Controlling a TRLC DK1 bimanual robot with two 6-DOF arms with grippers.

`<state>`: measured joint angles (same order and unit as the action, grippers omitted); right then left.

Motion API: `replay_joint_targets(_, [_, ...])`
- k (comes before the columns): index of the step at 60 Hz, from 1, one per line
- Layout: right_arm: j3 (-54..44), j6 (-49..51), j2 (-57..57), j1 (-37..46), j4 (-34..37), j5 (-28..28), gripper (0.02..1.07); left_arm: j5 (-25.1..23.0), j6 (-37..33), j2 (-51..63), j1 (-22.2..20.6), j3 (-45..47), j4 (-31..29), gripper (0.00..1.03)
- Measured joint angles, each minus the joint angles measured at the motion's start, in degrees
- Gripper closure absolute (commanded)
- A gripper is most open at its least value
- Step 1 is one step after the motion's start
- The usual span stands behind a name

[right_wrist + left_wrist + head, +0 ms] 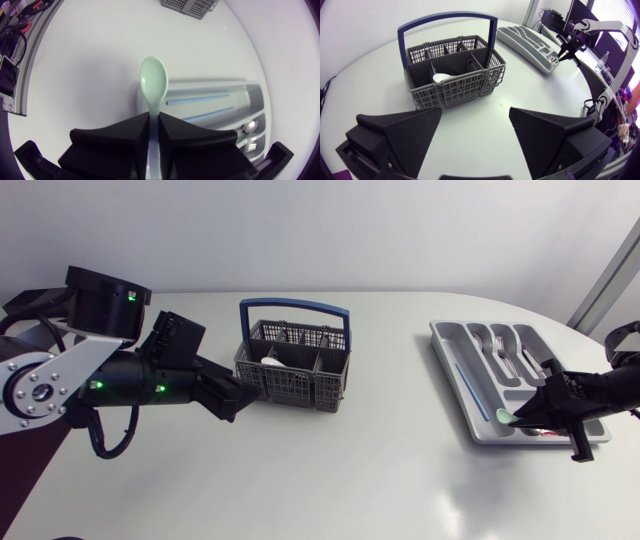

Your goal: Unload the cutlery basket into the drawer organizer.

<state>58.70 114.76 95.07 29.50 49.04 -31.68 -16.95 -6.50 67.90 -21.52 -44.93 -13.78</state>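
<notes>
The right gripper (pixel 154 120) pinches the pale green spoon (pixel 153 80) between narrow fingers, bowl pointing ahead over the drawer organizer's (pixel 215 86) edge.

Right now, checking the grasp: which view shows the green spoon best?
Right wrist view: the green spoon fills the middle, handle clamped in the right claw. The head view shows only its bowl; the left wrist view, nothing clear.

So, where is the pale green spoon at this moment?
At the head view's right, the right gripper holds the pale green spoon, its bowl over the rim of the drawer organizer.
</notes>
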Motion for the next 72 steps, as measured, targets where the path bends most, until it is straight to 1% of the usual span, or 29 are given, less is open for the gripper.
replay_joint_targets(9, [7.8, 4.6, 6.6, 6.3, 1.6, 1.6, 1.00, 1.6, -0.1, 0.0, -0.5, 0.0, 0.0, 0.08])
replay_joint_targets(19, [15.3, 6.4, 13.3, 9.7, 1.6, 4.8, 1.00, 2.5, -0.2, -0.2, -0.7, 0.2, 0.0, 0.08])
replay_joint_targets(35, [16.5, 7.0, 17.0, 10.3, 0.6, 8.5, 0.99, 3.9, -1.1, -1.9, -0.6, 1.4, 0.2, 0.08])
replay_joint_targets(36, [16.5, 7.0, 17.1, 10.3, 0.5, 8.8, 0.96, 3.9, -1.1, -2.0, -0.6, 1.4, 0.2, 0.08])
replay_joint_targets(42, [16.3, 7.0, 17.2, 10.3, 0.0, 9.3, 0.66, 4.0, -1.5, -2.6, 0.2, 1.8, 0.2, 0.08])
replay_joint_targets(43, [16.3, 7.0, 17.2, 10.3, 0.0, 9.3, 0.59, 4.0, -1.7, -2.7, 0.5, 1.9, 0.2, 0.08])
replay_joint_targets(44, [16.3, 7.0, 17.2, 10.3, 0.0, 9.4, 0.56, 4.0, -1.7, -2.7, 0.7, 2.0, 0.2, 0.08])
replay_joint_targets(49, [16.0, 7.0, 17.2, 10.3, 0.0, 9.5, 0.54, 4.0, -2.7, -3.0, 1.7, 2.3, 0.3, 0.08])
replay_joint_targets(53, [15.5, 6.9, 17.1, 10.3, 0.0, 9.5, 0.41, 4.0, -3.5, -3.3, 2.4, 2.6, 0.5, 0.08])
replay_joint_targets(54, [15.1, 6.8, 16.9, 10.3, 0.0, 9.5, 0.40, 4.0, -3.9, -3.5, 2.8, 3.0, 0.7, 0.08])
replay_joint_targets(61, [13.5, 6.1, 14.0, 10.0, -0.1, 9.1, 0.40, 4.0, -5.6, -3.9, 4.9, 4.0, 2.0, 0.07])
replay_joint_targets(64, [12.6, 5.2, 12.1, 9.7, 0.3, 8.8, 0.37, 4.0, -6.2, -3.9, 5.4, 4.2, 3.1, 0.07])
replay_joint_targets(66, [11.7, 4.5, 10.6, 9.3, 0.3, 8.3, 0.37, 4.0, -6.8, -3.9, 5.7, 4.3, 3.9, 0.07])
replay_joint_targets(72, [8.5, 0.2, 5.2, 5.8, 0.3, 7.0, 0.35, 4.0, -8.8, -4.0, 6.7, 5.5, 6.6, 0.07])
